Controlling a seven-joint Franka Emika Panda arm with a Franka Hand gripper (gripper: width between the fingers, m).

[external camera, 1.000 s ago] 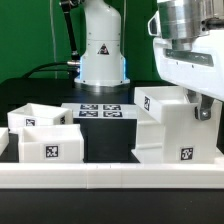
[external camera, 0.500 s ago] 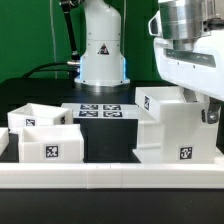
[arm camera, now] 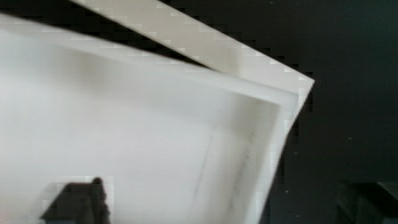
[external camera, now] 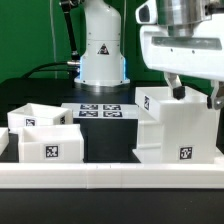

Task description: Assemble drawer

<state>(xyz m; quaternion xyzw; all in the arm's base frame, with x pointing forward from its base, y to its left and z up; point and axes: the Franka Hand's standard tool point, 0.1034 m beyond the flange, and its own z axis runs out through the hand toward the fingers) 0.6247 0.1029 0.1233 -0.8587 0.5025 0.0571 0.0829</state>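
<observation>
The drawer's large white cube-like housing [external camera: 178, 125] stands at the exterior view's right, tags on its faces. Two small open-top trays [external camera: 30, 117] [external camera: 48, 142] sit at the exterior view's left. My gripper [external camera: 194, 93] hangs just above the housing's top edge, jaws open, one finger [external camera: 175, 88] over the inside and the other beyond the outer wall. In the wrist view the housing's wall and corner [arm camera: 267, 110] fill the frame, and a dark fingertip [arm camera: 75, 200] shows over the white inside. The gripper [arm camera: 222, 205] holds nothing.
The marker board [external camera: 100, 110] lies flat at the back centre in front of the robot base [external camera: 102, 55]. A long white border wall [external camera: 110, 176] runs along the front edge. Black table [external camera: 105, 140] shows between the trays and the housing.
My gripper has risen, from beside the housing's right wall to above its top edge. The housing and trays have not moved.
</observation>
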